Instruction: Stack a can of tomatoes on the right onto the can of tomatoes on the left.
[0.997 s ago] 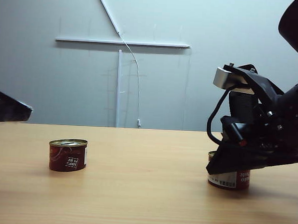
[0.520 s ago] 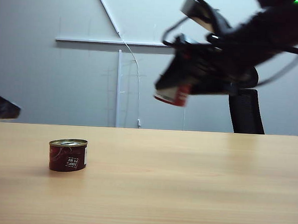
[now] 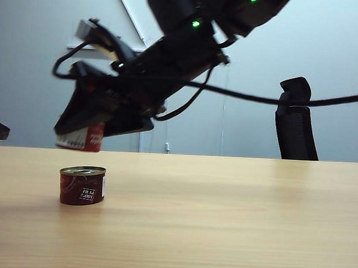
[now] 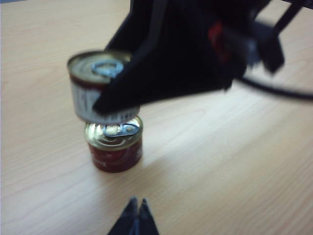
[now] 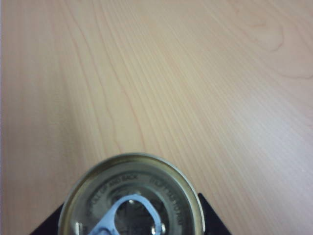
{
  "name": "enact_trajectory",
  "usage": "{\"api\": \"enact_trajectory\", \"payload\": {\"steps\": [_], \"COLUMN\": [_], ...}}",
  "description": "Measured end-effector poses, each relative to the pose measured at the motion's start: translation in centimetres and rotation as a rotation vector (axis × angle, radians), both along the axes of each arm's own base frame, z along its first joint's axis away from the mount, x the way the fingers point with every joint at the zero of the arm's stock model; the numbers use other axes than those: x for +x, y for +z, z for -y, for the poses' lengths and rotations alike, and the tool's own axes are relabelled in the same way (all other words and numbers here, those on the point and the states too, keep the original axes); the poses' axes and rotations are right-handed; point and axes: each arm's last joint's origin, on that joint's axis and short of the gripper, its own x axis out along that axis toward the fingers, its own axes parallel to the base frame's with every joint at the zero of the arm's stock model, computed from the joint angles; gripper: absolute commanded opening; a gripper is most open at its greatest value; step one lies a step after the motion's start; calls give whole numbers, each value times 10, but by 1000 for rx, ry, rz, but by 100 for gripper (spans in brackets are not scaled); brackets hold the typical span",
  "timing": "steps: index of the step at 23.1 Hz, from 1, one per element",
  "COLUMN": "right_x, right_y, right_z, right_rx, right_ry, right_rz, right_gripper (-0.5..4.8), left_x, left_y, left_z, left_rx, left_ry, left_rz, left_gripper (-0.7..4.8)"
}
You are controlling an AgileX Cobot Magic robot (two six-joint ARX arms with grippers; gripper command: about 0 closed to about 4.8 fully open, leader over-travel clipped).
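A: Nearest the exterior camera, the wooden surface [image 3: 222,232] lies bare, and the resting can [image 3: 82,186] stands upright on it toward the left, lid up

B: And the carried can [image 3: 81,138]?

A: It hangs in the air above the resting one, well clear of its lid and shifted a little to the left, tilted in the right gripper [image 3: 86,129], whose jaws are clenched on it. The right arm has reached across the middle to get there. The right wrist view shows the carried can's lid [image 5: 132,196] right under the camera, gripped at both sides

B: So which step is this?

A: The carry looks nearly over; lowering is what remains, in my judgement. The next move calls for levelling the can, centring it over the lid below, then easing down before the jaws let go. A tilted or off-centre release could let it slide off

B: The left gripper [image 4: 136,220]?

A: Parked low at the left edge of the surface, its jaws pressed together and holding nothing, watching both cans from the side

B: What differs from a second ago?

A: Then the right gripper sat at the far right, clamped on the can while it stood on the surface. Half a second ago the can was already aloft near the middle. An office chair [image 3: 295,119] at the back wall, partly hidden before, now shows in full
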Motion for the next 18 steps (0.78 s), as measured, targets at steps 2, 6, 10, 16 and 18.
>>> {"api": "enact_trajectory", "payload": {"steps": [2,6,10,16,18], "right_x": [-5,-9,-8,-7,-7], "right_y": [-4,-5,-8,-15,-16], "right_z": [-5,-9,-9,-9,-10], "right_rx": [-37,-70,-90,-119,-119], "right_ry": [-4,-34,-60,-66,-64], "right_rz": [15,55,64,49,49], "right_gripper": [241,241,241,241,241], "left_x": [2,4,4,4,4], "left_y": [0,0,0,0,0], "left_z": [-3,-6,-6,-6,-6], "left_rx": [0,1,1,1,1], "left_ry": [38,70,69,69,69], "left_rz": [0,1,1,1,1], "left_gripper": [-4,-4,-4,-4,-4]}}
